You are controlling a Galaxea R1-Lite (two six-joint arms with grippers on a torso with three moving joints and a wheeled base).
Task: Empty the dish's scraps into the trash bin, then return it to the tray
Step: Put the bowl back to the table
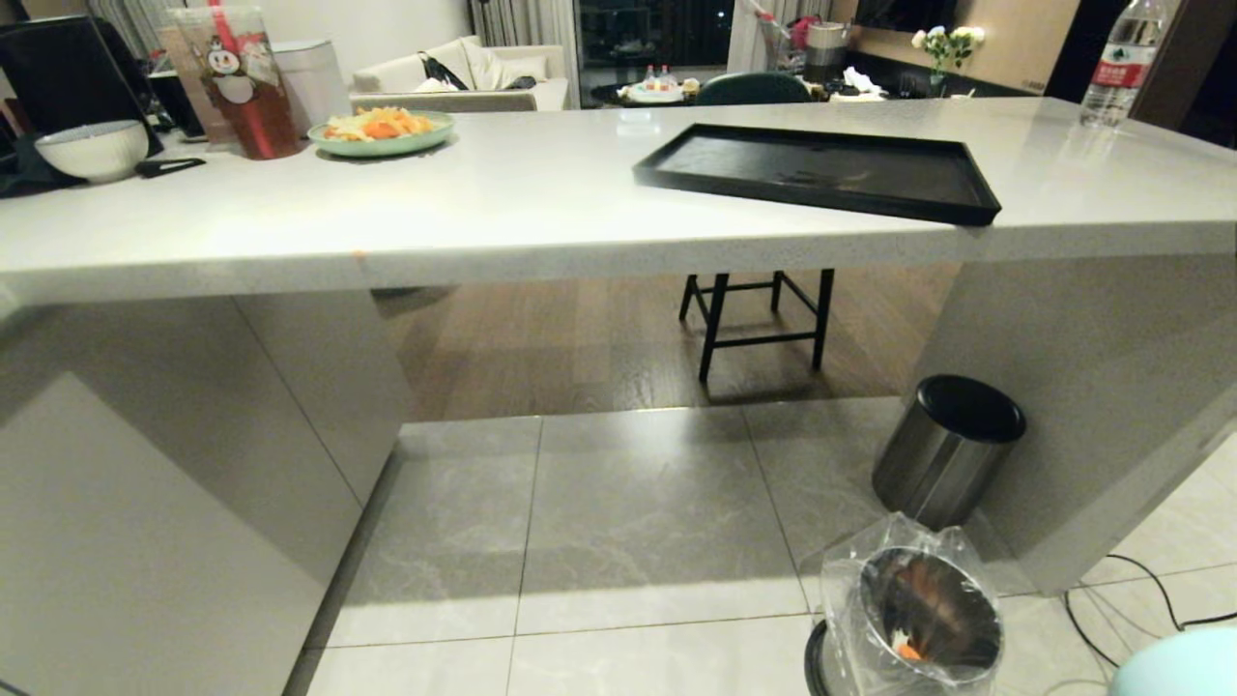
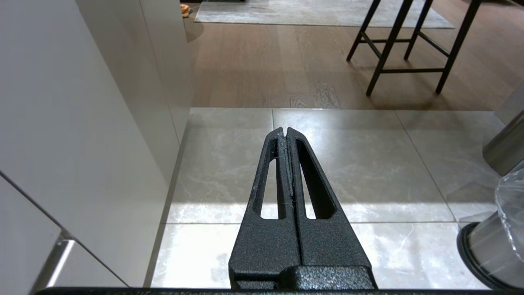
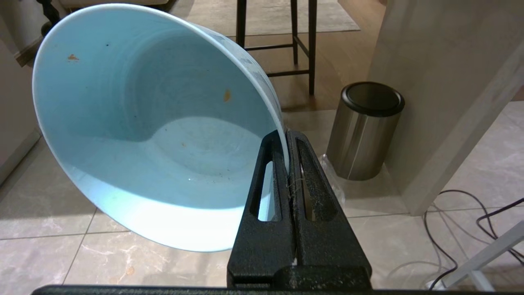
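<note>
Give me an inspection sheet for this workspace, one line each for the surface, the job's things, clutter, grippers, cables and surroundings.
Surface: pale counter, tiled floor below.
Job's things: black tray bare, its corner over the counter edge; blue dish tilted, only specks inside; lined trash bin on the floor holding scraps.
Clutter: green plate of peels, white bowl, snowman cup, water bottle.
Grippers: right gripper clamps the dish rim; left gripper shut, empty.
Cables: black cables on the floor.
Surroundings: lidded steel bin, stool.

A green plate (image 1: 382, 133) heaped with peels sits on the grey counter (image 1: 541, 208), a white ribbed bowl (image 1: 93, 150) farther along it. Below the counter, a lidded steel bin (image 1: 945, 447) stands beside its support wall.
</note>
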